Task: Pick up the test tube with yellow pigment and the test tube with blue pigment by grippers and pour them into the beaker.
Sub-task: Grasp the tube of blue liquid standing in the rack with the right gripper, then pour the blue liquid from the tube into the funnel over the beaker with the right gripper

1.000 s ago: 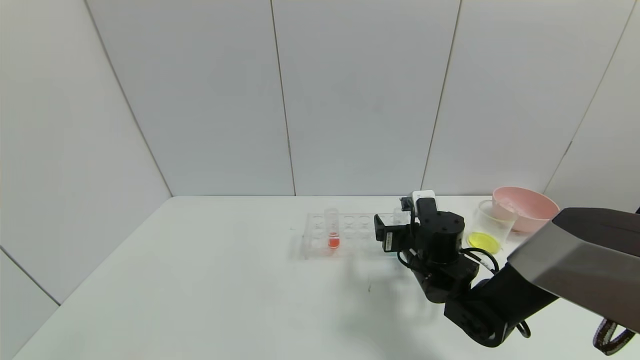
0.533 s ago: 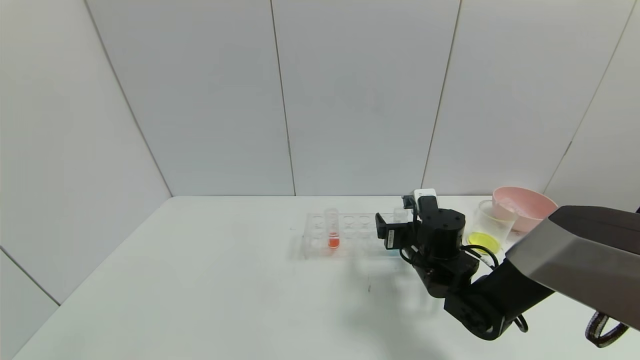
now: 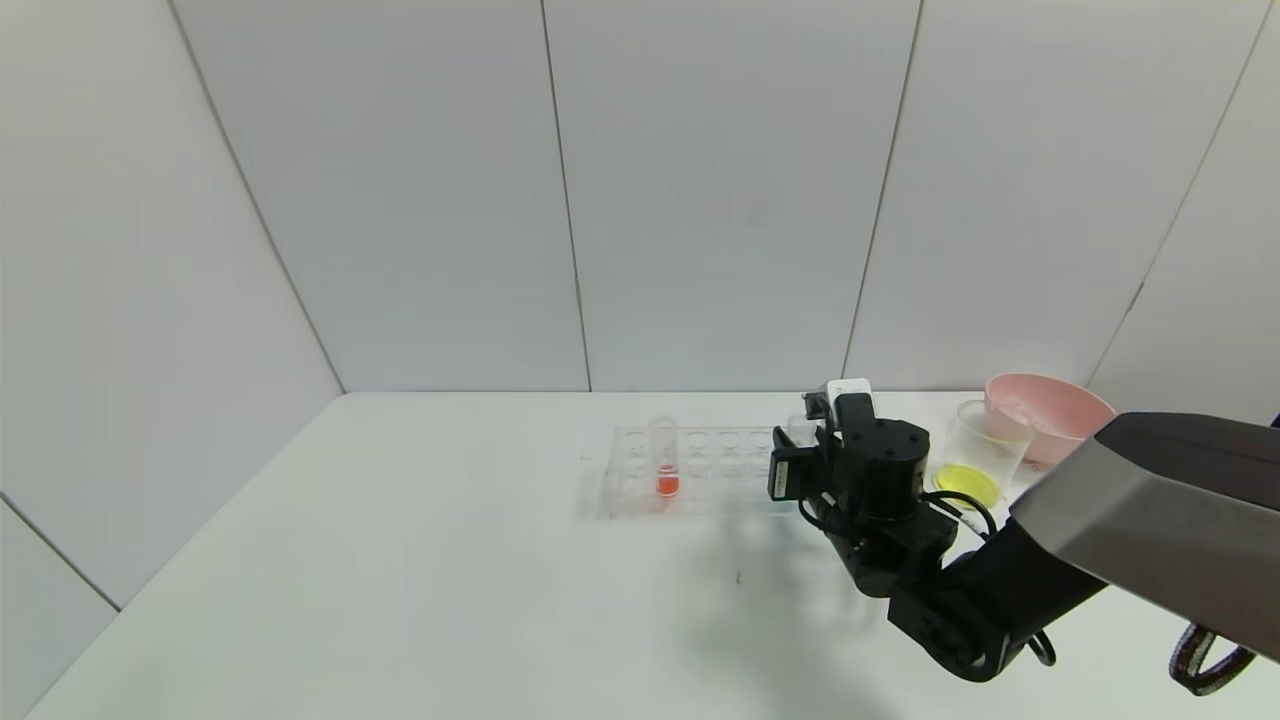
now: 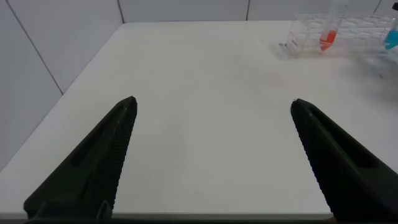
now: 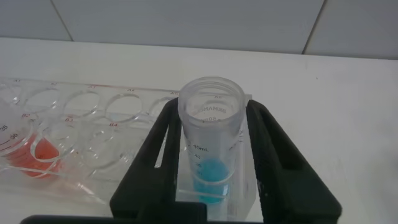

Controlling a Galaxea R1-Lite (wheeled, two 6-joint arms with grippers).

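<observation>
The test tube with blue pigment (image 5: 211, 134) stands in the end hole of a clear rack (image 5: 93, 106). My right gripper (image 5: 211, 109) has one black finger pressed on each side of it. In the head view this gripper (image 3: 800, 452) is at the rack's right end, and only the tube's rim (image 3: 797, 429) shows. The clear beaker (image 3: 990, 435) stands to the gripper's right with yellow liquid at its bottom. The test tube with yellow pigment is out of view. My left gripper (image 4: 211, 149) is open and empty over bare table.
A tube with red-orange liquid (image 3: 665, 462) stands near the left end of the rack (image 3: 700, 470). A pink bowl (image 3: 1050, 412) sits behind the beaker at the back right. The left wrist view shows the rack (image 4: 348, 31) far off.
My right gripper's fingers have drawn in around the blue tube; the near finger moved right toward it. The rack and beaker have not moved.
</observation>
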